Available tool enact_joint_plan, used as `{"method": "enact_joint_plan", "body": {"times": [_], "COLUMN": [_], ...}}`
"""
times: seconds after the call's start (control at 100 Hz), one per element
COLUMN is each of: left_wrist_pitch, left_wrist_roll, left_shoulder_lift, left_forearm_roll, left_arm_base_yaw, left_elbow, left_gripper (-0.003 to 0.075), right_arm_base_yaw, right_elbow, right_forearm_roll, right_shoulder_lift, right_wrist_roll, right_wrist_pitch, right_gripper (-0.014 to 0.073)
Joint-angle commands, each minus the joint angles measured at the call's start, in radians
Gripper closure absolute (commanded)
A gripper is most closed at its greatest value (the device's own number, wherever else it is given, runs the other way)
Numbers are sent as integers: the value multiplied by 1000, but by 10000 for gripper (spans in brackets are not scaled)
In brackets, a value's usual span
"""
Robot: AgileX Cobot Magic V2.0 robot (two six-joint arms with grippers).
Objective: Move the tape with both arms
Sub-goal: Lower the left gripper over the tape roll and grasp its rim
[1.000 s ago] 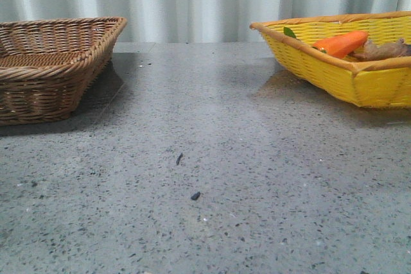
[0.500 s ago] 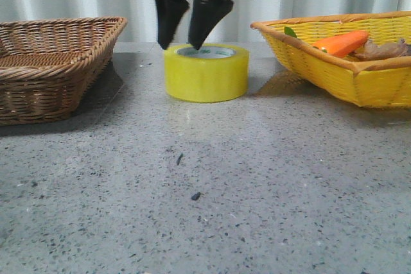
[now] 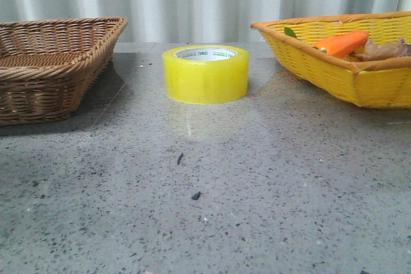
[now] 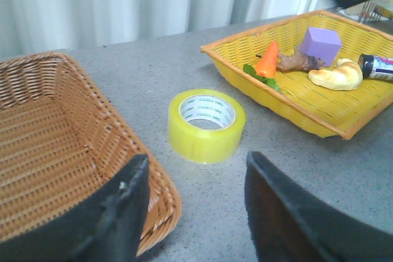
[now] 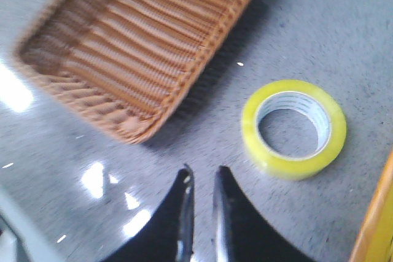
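Observation:
The tape [image 3: 205, 74], a wide glossy yellow roll with a white core and green lettering, lies flat on the grey table between two baskets. It also shows in the left wrist view [image 4: 207, 126] and the right wrist view [image 5: 293, 128]. My left gripper [image 4: 196, 157] is open wide and empty, short of the roll and beside the brown basket's corner. My right gripper [image 5: 203, 170] is empty, its fingers a narrow gap apart, high above the table and off to one side of the roll. Neither gripper shows in the front view.
An empty brown wicker basket [image 3: 58, 62] stands at the left. A yellow basket [image 3: 334, 75] at the right holds an orange carrot [image 3: 340, 43], a purple block [image 4: 319, 42], a bread piece [image 4: 336, 75] and a small bottle [image 4: 377, 65].
A second ago the table held no tape. Half a second ago the right gripper stood over the roll on the table. Now it has risen out of the front view and the roll stays put.

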Motion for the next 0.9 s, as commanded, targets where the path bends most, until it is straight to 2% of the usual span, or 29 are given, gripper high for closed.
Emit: {"method": "enact_joint_plan", "body": {"times": [0.0,0.11,0.24,0.38,0.5,0.6,0.74,0.89], "left_wrist_pitch": [-68,-68,-44,85,187,245,323,323], "left_wrist_roll": [5,5,5,-4,-40,-74,-135,-165], "left_shoulder_lift": [93,217,383,574,729,842,974,1042], "left_forearm_roll": [-26,-26,-24,-24,-24,-22,63,159], "left_arm_base_yaw": [-31,-79,-120,-121,-121,-121,-123,-123], "left_elbow": [-97,-191,-328,-507,-657,-764,-883,-914], "left_gripper": [408,408,408,408,403,403,393,279], "right_arm_base_yaw": [10,10,10,10,10,10,10,10], "right_elbow": [70,230,431,634,766,821,838,838], "right_forearm_roll": [7,-38,-91,-116,-188,-237,-239,-237], "right_shoulder_lift": [-173,-351,-558,-777,-930,-1012,-1039,-1039], "right_wrist_roll": [-5,-5,-5,5,115,184,185,185], "right_wrist_pitch": [-29,-49,-138,-254,-319,-292,-241,-236], "right_gripper": [650,650,650,650,650,650,650,650]}}
